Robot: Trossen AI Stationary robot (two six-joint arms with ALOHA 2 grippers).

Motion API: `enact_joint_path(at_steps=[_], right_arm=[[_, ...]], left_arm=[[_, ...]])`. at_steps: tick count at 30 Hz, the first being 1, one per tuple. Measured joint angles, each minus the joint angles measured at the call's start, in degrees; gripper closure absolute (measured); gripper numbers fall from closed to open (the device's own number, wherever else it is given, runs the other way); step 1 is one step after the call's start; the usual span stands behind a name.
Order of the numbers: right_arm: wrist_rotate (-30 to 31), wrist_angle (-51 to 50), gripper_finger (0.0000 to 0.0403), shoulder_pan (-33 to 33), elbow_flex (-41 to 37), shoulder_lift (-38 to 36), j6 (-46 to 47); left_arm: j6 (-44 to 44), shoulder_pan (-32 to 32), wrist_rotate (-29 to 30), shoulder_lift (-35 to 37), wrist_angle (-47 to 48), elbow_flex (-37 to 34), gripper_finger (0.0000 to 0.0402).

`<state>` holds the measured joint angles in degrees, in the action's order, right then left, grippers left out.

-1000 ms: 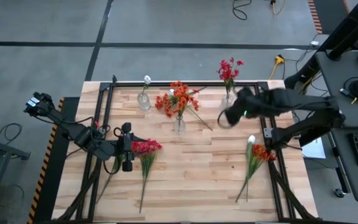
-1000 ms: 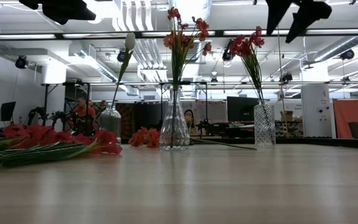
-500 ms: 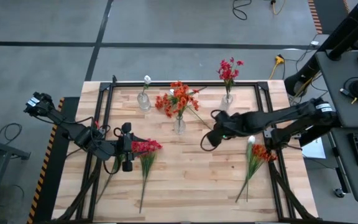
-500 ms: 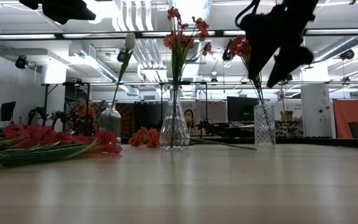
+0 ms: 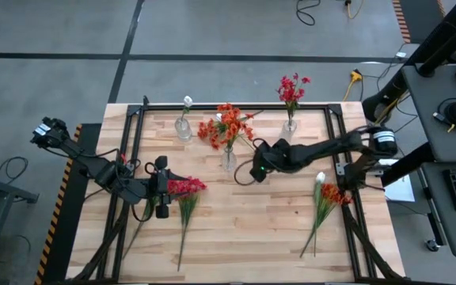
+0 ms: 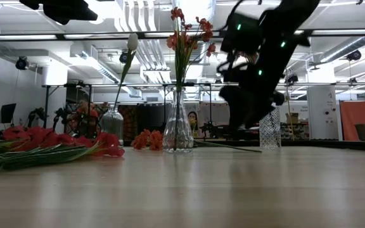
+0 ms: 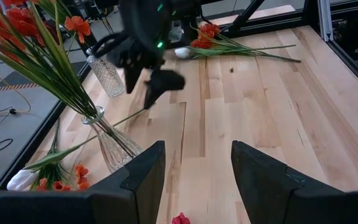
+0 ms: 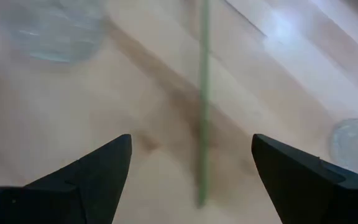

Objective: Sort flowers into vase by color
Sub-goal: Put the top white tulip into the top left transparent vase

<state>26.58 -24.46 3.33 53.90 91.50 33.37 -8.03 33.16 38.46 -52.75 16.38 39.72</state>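
The right pincer (image 5: 253,172) hangs low over the middle of the wooden surface (image 5: 252,229), just beside the centre vase (image 5: 228,159) of orange flowers (image 5: 226,125). Its fingers (image 8: 82,180) are spread wide with nothing held, and a loose green stem (image 8: 203,99) lies on the surface directly between and below them. That stem (image 5: 253,150) runs back toward the centre vase. The left pincer (image 5: 161,190) waits at the left side, fingers parted and empty, next to a red flower bundle (image 5: 184,188) lying flat. A white flower (image 5: 187,101) and red flowers (image 5: 291,87) stand in their own vases; another bunch (image 5: 327,194) lies at the right.
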Motion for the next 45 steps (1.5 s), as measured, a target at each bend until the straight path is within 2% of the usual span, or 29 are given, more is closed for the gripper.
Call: enact_joint_path(at_steps=[8, 13, 20, 35, 45], right_arm=[[-1.2, 12.1, 0.0079, 3.9, -0.7, 5.7, -8.1], [-1.2, 15.9, 0.0090, 6.2, -0.7, 8.8, -11.1], [-1.3, 17.1, 0.0162, 7.1, -0.6, 11.1, -11.4], [-1.0, 16.2, 0.0382, 7.1, -0.7, 11.0, -8.9], [0.1, 15.3, 0.0390, 6.8, -0.8, 10.1, -6.6]], left_arm=[[0.0, 0.0, 0.0, -0.2, 0.4, 0.0, 0.0234], [0.0, 0.0, 0.0, -0.2, 0.4, 0.0, 0.0234], [0.0, 0.0, 0.0, -0.2, 0.6, 0.0, 0.0234], [0.0, 0.0, 0.0, -0.2, 0.5, 0.0, 0.0234], [0.0, 0.0, 0.0, -0.2, 0.5, 0.0, 0.0234]])
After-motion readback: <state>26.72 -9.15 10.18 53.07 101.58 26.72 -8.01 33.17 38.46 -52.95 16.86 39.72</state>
